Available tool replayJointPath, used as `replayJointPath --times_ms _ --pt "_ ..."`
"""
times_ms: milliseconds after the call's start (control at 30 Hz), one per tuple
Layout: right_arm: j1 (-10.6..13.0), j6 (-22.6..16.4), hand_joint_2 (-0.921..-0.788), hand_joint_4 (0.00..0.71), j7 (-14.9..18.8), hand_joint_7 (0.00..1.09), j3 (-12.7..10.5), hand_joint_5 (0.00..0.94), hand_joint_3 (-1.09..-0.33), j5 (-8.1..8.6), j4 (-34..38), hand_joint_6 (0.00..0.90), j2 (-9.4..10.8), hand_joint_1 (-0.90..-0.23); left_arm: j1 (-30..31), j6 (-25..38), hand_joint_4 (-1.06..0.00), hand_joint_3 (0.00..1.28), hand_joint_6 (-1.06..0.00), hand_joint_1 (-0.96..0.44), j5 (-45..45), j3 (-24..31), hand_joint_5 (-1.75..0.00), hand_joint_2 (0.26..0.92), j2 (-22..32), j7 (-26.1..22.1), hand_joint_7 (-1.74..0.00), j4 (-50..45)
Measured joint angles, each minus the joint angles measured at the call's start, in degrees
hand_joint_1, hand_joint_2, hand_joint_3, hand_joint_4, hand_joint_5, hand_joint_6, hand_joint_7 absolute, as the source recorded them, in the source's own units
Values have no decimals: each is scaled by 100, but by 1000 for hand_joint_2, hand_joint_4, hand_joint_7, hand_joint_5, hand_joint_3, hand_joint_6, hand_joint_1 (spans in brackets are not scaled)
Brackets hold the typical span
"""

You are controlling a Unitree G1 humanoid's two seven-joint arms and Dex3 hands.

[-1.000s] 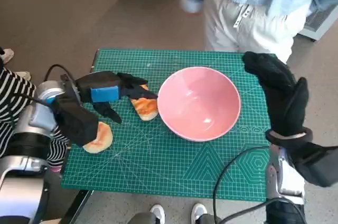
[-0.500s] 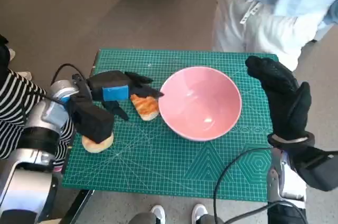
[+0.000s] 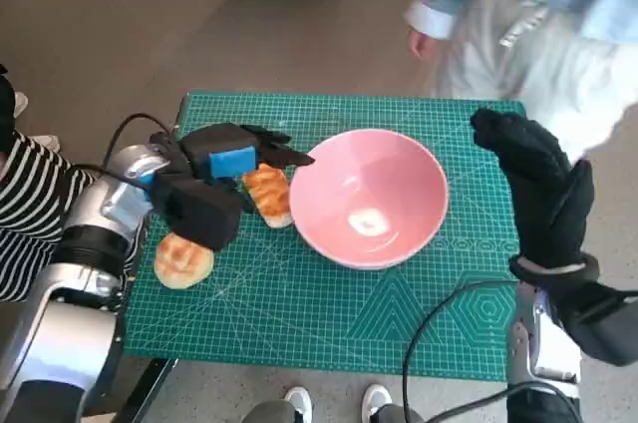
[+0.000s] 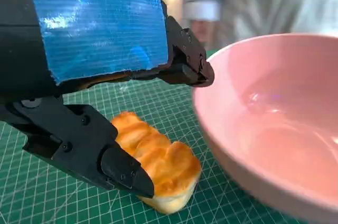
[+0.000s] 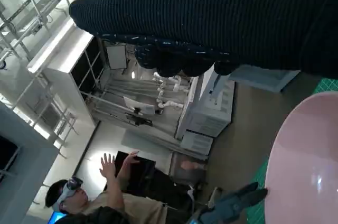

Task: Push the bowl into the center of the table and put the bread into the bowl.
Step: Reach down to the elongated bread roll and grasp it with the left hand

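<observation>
Pink bowl [image 3: 371,197], glossy and smooth-walled, round, sits near the middle of the worktop [image 3: 299,313], which is covered by a green gridded cutting mat with printed white lines. An oblong bread roll [image 3: 268,194], golden and ridged on its crust, paler at the underside, lies on the mat just beside the bowl's rim on the robot's left side. The left hand [image 3: 231,162], hard black plastic with shiny blue tape across its back, hangs over that roll; its fingers [image 4: 119,166] are apart, one lying along the crust and another reaching toward the bowl's rim, and whether they actually grip the roll cannot be told. A second piece of bread [image 3: 182,259], rounder and browned on top, lies nearer the mat's left edge, partly under the left hand's black base. The right hand [image 3: 538,194], in a matte knitted black glove, is raised at the bowl's right side, fingers extended and holding nothing. A person in pale clothes [image 3: 538,14] stands blurred beyond the worktop's far edge.
</observation>
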Motion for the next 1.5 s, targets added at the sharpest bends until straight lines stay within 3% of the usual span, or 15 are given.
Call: replayJointPath --times_ms 167,433,700,933,1500 --pt "65 1 -921 142 -12 449 -3 1 -704 -2 -57 74 0 -646 -73 190 -425 21 -553 -33 145 -144 -30 772 -138 10 -29 185" --pt "122 22 -921 142 -53 448 -41 1 -703 0 -173 74 -2 -642 -155 278 -701 20 -766 -32 320 -345 -56 843 -217 57 -91 263" --pt "143 26 -921 142 -71 448 -56 0 -704 0 -199 73 -1 -637 -225 290 -881 11 -874 -8 404 -424 -78 876 -216 63 -127 276" --pt "143 30 -921 141 -79 447 -54 0 -705 0 -199 72 5 -637 -258 319 -917 8 -884 23 301 -342 -84 883 -216 -32 -133 377" --pt "140 34 -921 140 -85 448 -26 0 -704 29 -127 71 21 -648 -248 266 -875 2 -840 36 -21 -101 -52 882 -196 -217 -120 397"
